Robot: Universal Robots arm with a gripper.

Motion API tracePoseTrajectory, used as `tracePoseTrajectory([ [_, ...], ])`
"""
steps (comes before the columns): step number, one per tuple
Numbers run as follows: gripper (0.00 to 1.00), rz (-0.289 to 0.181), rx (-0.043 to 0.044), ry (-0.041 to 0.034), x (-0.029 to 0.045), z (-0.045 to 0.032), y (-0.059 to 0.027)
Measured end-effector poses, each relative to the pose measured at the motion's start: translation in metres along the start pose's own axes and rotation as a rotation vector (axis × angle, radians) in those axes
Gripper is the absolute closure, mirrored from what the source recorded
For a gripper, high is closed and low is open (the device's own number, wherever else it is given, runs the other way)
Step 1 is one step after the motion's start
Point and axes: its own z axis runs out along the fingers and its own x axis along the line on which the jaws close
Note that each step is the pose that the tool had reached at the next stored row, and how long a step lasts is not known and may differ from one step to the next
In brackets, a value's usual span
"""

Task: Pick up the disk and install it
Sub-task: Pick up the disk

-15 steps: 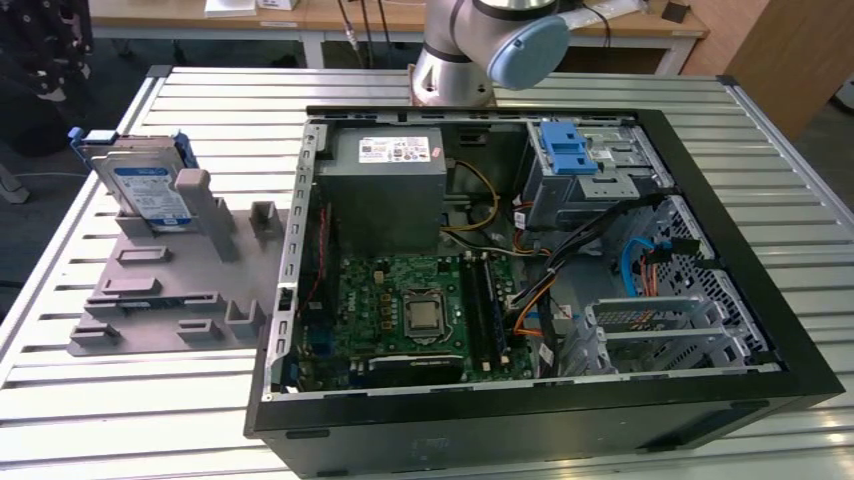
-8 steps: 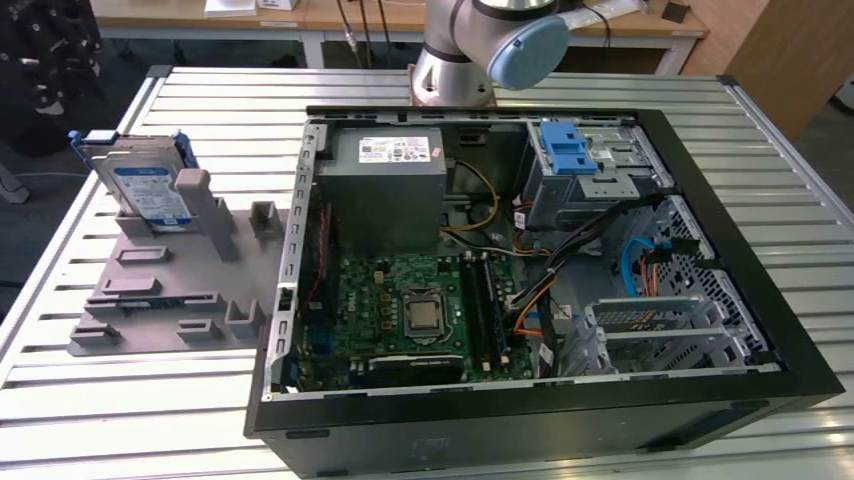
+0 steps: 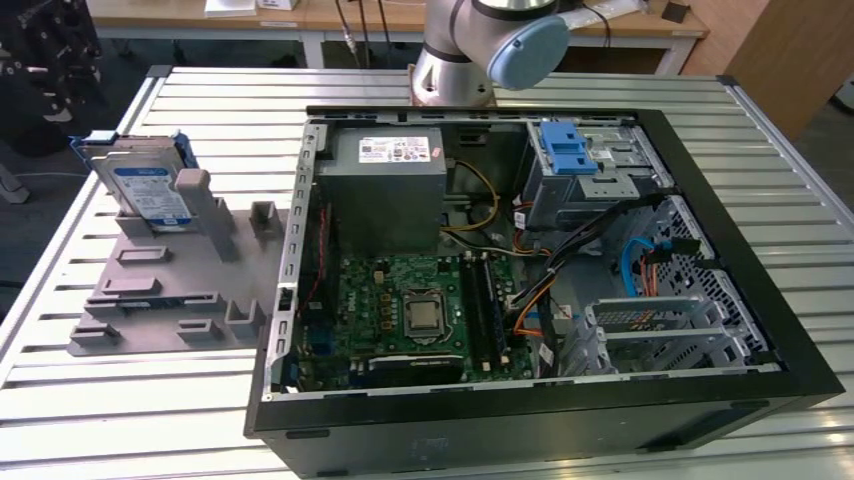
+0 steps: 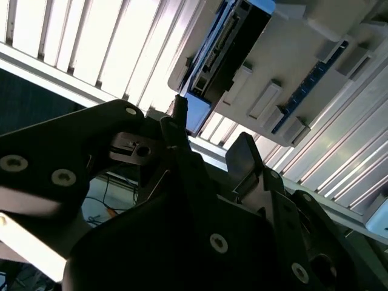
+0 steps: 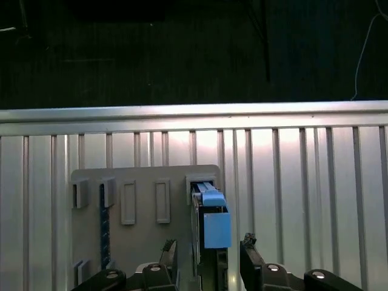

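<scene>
A slatted metal table (image 3: 80, 400) carries an open black computer case (image 3: 534, 420), and a grey fixture plate (image 3: 160, 300) lies beside the case on the exterior view's left. The disk (image 3: 150, 185) stands on edge in a holder at the far corner of that plate, leaning slightly and well apart from the case. It is a flat silver-grey rectangle with a blue-and-white label on its broad face, and a blue plastic carrier frames its edges.

Inside the case are a grey power supply box (image 3: 387, 190), a green motherboard (image 3: 400, 310) and a silver drive cage (image 3: 587, 175) with a blue latch piece. The robot arm (image 3: 481, 50) rises from the table's far edge behind the case.

In the first wrist view the disk (image 5: 209, 221) appears edge-on, with its blue carrier nearest the camera. The gripper (image 5: 209, 245) hangs above it, its dark fingers (image 5: 250, 254) spread to either side and gripping nothing. In the second wrist view the gripper (image 4: 212, 130) is likewise released, and the disk (image 4: 233, 36) sits beyond it on the plate.
</scene>
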Motion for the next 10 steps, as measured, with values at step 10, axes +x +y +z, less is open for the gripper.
tracePoseTrajectory([
  [10, 0.47, -0.052, 0.0074, 0.0005, 0.0001, 0.0042, 0.0000],
])
